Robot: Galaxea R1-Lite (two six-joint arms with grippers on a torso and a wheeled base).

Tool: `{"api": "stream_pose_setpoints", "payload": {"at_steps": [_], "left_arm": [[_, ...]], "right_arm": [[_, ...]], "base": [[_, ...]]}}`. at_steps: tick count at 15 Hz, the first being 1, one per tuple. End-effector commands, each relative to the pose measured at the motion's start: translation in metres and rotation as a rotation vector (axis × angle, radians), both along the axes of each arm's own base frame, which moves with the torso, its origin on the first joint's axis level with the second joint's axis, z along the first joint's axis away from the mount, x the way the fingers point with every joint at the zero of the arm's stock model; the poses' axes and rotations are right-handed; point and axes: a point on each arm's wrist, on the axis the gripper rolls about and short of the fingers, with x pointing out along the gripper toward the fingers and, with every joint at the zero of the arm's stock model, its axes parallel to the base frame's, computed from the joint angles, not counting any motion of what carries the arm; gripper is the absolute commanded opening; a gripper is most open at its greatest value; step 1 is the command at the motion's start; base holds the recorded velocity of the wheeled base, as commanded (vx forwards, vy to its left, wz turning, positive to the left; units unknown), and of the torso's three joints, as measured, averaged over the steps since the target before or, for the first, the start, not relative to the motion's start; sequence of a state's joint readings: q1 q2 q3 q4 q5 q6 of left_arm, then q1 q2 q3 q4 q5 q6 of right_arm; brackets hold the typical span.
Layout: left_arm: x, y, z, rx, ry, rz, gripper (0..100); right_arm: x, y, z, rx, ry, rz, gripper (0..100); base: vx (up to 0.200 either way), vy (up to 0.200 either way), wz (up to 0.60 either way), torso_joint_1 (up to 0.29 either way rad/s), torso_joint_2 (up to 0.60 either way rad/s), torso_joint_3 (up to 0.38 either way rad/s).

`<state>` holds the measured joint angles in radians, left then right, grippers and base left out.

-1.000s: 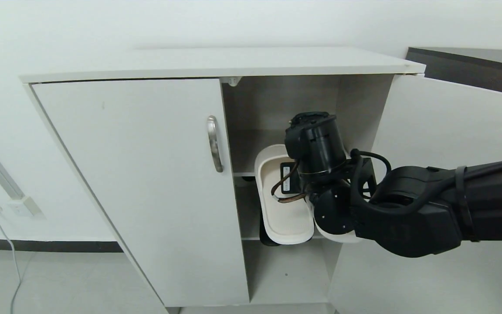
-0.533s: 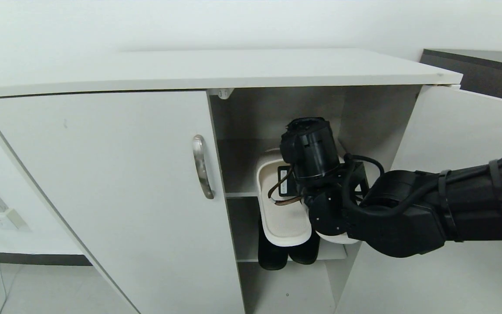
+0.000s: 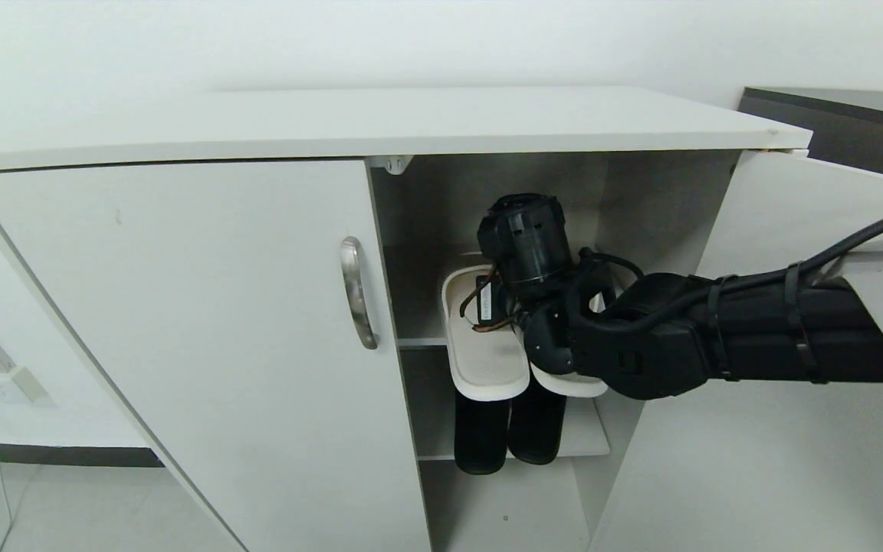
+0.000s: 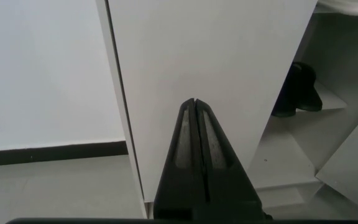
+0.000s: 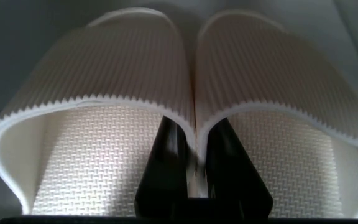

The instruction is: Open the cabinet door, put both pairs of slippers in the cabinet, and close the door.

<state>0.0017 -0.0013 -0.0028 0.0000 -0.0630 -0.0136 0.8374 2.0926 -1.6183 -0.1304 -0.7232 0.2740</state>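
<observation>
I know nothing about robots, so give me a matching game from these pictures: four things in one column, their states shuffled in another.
Things:
1. white slippers
2. black slippers
3. left door
4. right door

States:
A. swung open
B. lying on the shelf under the other pair
C. pinched by the right gripper
D. shut

Pairs: 1-C, 2-B, 3-D, 4-A.
</observation>
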Motion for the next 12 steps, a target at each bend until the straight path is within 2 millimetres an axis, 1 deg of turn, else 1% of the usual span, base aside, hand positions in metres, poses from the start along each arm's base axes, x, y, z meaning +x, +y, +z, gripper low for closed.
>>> {"api": "stream_pose_setpoints", "payload": {"at_steps": [1, 6, 9, 12], "left_arm": [[0.0, 0.0, 0.0, -0.002, 0.003, 0.0, 0], [0.0, 0.0, 0.0, -0.002, 0.001, 0.0, 0], [0.0, 0.0, 0.0, -0.002, 0.001, 0.0, 0], [0.0, 0.0, 0.0, -0.002, 0.001, 0.0, 0]], "right_arm": [[0.019, 0.001, 0.0, 0.013, -0.01, -0.027, 0], [0.034, 0.003, 0.006, 0.021, -0.019, -0.047, 0], [0.043, 0.001, 0.011, 0.025, -0.022, -0.065, 0], [0.045, 0.0, 0.009, 0.014, -0.01, -0.07, 0]], "base": [[0.0, 0.0, 0.0, 0.0, 0.0, 0.0], [0.0, 0.0, 0.0, 0.0, 0.0, 0.0], [0.0, 0.0, 0.0, 0.0, 0.0, 0.0], [0.0, 0.0, 0.0, 0.0, 0.0, 0.0]]}}
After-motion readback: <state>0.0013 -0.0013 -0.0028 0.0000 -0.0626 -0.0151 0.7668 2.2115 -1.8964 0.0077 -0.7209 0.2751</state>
